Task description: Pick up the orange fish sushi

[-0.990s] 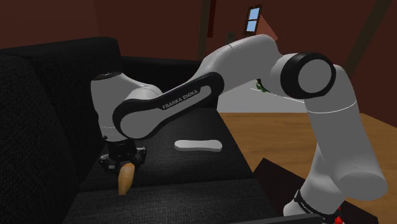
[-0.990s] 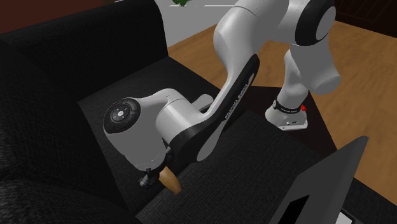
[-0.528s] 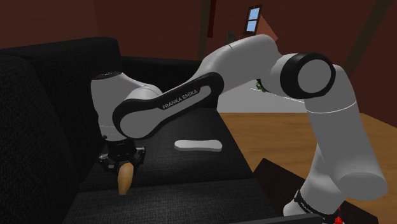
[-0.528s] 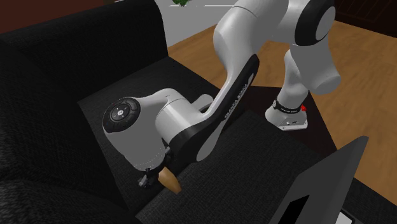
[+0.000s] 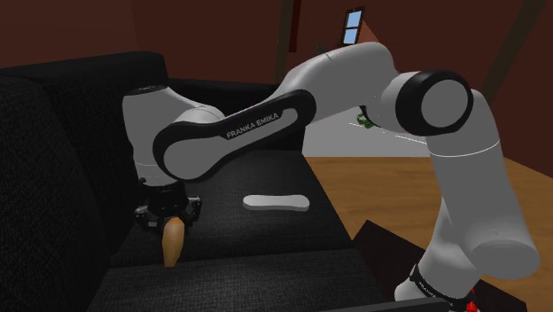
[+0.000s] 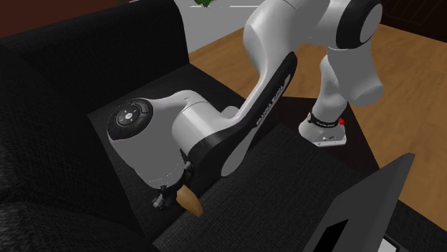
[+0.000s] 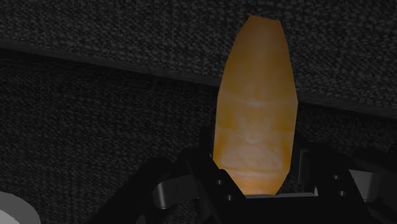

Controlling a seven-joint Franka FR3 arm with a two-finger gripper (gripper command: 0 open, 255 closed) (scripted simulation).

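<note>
The orange fish sushi point(image 5: 173, 241) is a long tapered orange piece pointing down from my black gripper point(image 5: 173, 227). The gripper is shut on its upper end, over the black sofa seat point(image 5: 266, 244). From the second exterior view, the sushi point(image 6: 190, 201) sticks out below the gripper point(image 6: 180, 195) under the white wrist. In the wrist view the sushi point(image 7: 257, 108) stands between the two fingers of the gripper point(image 7: 254, 175), which clasp its near end. Its far tip lies over a seam in the cushions. I cannot tell if the tip touches the fabric.
A flat white oblong thing point(image 5: 276, 203) lies on the seat toward the shoulder view's right. The sofa back point(image 5: 53, 151) rises at the left. Wooden floor point(image 5: 381, 182) lies beyond the sofa. A dark slanted panel point(image 6: 358, 207) stands at the second exterior view's lower right.
The wrist and forearm have shifted a little toward the shoulder view's left and slightly up. The sushi moved with them, still clasped.
</note>
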